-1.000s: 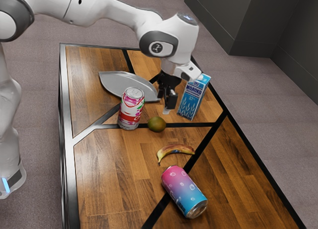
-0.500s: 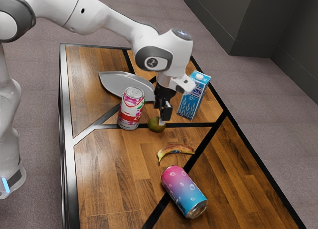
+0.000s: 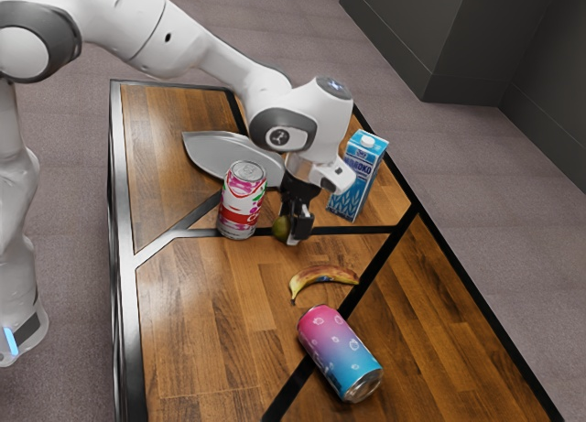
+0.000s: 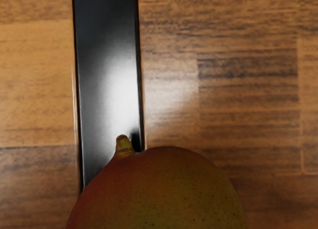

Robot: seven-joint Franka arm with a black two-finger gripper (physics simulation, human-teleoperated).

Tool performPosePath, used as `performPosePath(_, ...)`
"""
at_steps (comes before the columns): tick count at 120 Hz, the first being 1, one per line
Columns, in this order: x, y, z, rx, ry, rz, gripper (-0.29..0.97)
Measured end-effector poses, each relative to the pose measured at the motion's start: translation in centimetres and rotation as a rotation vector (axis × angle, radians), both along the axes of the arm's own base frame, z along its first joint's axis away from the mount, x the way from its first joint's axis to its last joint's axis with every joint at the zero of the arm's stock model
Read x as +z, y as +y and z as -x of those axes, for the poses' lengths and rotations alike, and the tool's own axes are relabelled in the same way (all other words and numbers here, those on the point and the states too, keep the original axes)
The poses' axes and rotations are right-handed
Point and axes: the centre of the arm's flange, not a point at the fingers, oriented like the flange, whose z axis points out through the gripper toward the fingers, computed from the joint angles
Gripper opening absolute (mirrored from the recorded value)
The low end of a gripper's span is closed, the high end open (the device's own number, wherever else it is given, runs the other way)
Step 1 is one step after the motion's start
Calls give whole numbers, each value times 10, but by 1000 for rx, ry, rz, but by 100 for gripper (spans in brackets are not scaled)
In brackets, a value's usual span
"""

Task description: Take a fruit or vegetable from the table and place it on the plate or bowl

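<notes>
One black pincer [image 3: 295, 226] hangs from the white arm [image 3: 183, 47] and is down low at the table [image 3: 183, 303], right at a small round fruit [image 3: 280, 227]. The pincer's dark body covers the side of the fruit toward the exterior view's right, so a green bit of the fruit peeks out on the other side. I cannot tell if the pincer is squeezing the fruit or is just around it. The fruit sits on the table near the middle, just beside a red and white can [image 3: 242, 200] that stands upright on the exterior view's left of it. From the hand's camera the fruit [image 4: 156, 189] is just under the hand. It looks smooth and round, reddish orange near the top and more yellow green lower down, with tiny dark dots on its skin. A short yellowish green stem [image 4: 122, 144] sticks up from it. The stem lies over a shiny black strip [image 4: 107, 85] set in the brown wood, and the fruit rests partly on that strip. A grey plate [image 3: 215, 152] lies farther back on the table, behind the can. A blue and white milk carton [image 3: 357, 175] stands on the exterior view's right of the pincer. Nearer to us lie a banana [image 3: 322, 276] and a pink and blue can [image 3: 339, 352] on its side.
</notes>
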Motion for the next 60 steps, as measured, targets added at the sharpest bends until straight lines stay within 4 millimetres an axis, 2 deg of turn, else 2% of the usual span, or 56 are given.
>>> performPosePath(13, 3, 0, 0, 3, -8, 1, 34)
performPosePath(26, 14, 0, 2, 7, -26, -1, 28)
performPosePath(33, 31, 1, 2, 9, -50, 0, 24)
performPosePath(41, 71, 4, -1, 18, -102, 4, 23)
performPosePath(48, 98, 22, -4, 52, -130, 8, 23)
performPosePath(60, 123, 68, -3, 138, -139, 10, 23)
